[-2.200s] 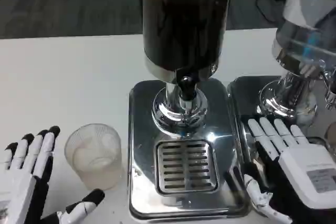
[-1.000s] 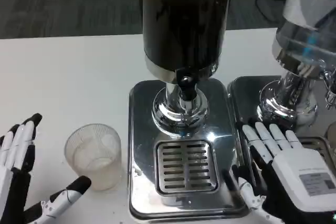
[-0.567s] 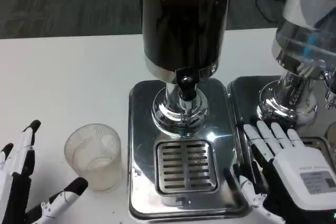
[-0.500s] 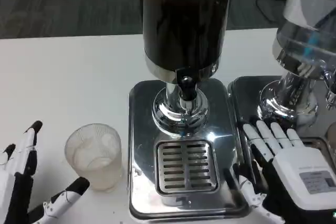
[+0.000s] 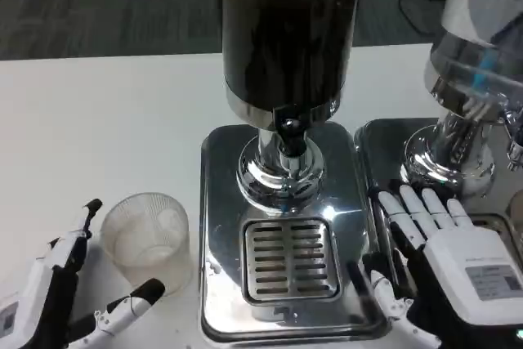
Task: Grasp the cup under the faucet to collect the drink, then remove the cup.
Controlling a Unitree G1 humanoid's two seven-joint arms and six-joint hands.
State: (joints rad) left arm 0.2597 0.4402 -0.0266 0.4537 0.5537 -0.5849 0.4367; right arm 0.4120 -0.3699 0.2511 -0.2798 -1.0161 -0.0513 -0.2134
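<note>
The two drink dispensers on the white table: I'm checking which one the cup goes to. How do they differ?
The dark-filled dispenser with a chrome base stands centred, its black faucet above a slotted drip grate. The clear-tank dispenser stands at the right edge, cropped, its contents pale, not dark. The ribbed clear plastic cup sits left of the dark one, far from the clear one. Both have shiny chrome pedestals and trays.
</note>
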